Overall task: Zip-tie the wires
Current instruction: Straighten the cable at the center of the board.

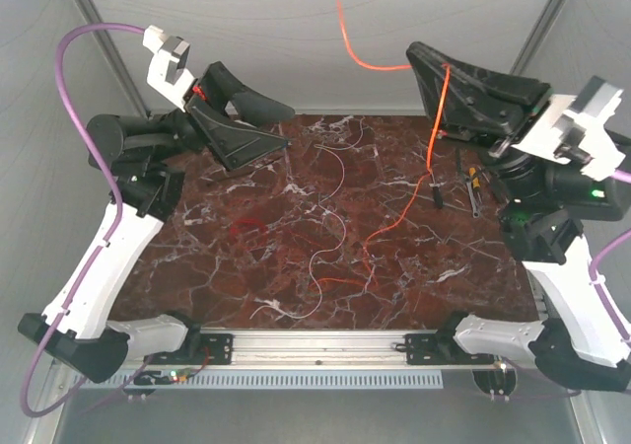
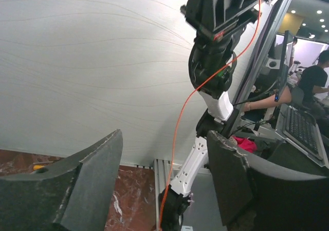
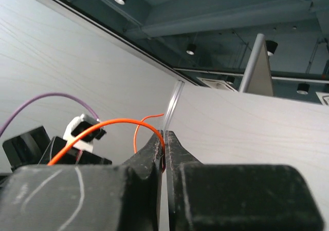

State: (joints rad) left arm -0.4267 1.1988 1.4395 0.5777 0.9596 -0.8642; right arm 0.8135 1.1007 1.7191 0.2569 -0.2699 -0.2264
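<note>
Right fingers (image 3: pixel 163 143) are pressed together on the orange wire (image 3: pixel 110 122), pinching it at their very tips, high above the table (image 1: pixel 197 266). From the pinch, a short end of the wire arcs up and away beyond the fingertips. The longer run drops beneath the right fingers to the marble-patterned top and trails off there in loose bends.

Left fingers (image 1: pixel 279 130) stand spread with nothing between them, raised well apart from the right pair and pointing toward it. Seen from the left wrist, the hanging orange strand crosses the gap between them only in the distance, touching neither finger.

Below and between the two pairs, thin white wires (image 1: pixel 340 173) curl across the table. A red wire (image 1: pixel 246 229) loops on the surface nearer the left fingers.
</note>
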